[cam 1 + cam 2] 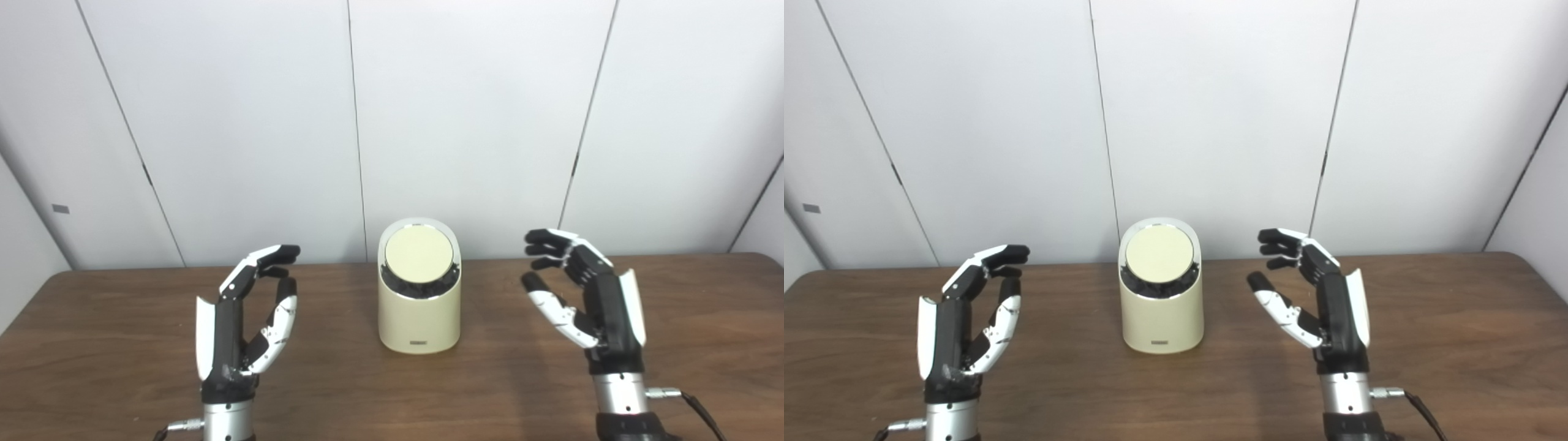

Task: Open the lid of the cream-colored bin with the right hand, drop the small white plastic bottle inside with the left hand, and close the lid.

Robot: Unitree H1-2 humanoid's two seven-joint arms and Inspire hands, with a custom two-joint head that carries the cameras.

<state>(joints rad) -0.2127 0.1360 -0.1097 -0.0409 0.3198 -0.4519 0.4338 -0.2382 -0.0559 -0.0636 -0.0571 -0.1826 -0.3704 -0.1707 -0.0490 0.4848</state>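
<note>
Cream-colored plastic bin (419, 306), a smooth rounded cylinder with a slanted top, is standing upright near the middle of the dark brown wood-grain table (122, 367), toward its far edge. Its round, flat, pale lid (419, 255) is sitting tilted toward the camera inside a light rim, with a dark crescent-shaped gap showing beneath its lower edge. A small dark label is showing low on the bin's front wall. No bottle is showing anywhere on the table.

Left hand (248, 318), black and white hard plastic on a silver metal wrist, is hovering upright to the left of the bin, well apart from it, palm facing the bin, its fingers spread and gently curved, gripping nothing. Right hand (1315, 294), built the same way, is hovering to the right of the bin, also apart from it, palm turned inward, fingers apart and curled forward, holding nothing. Smooth white wall panels (245, 122) with thin dark seams are standing behind the table.
</note>
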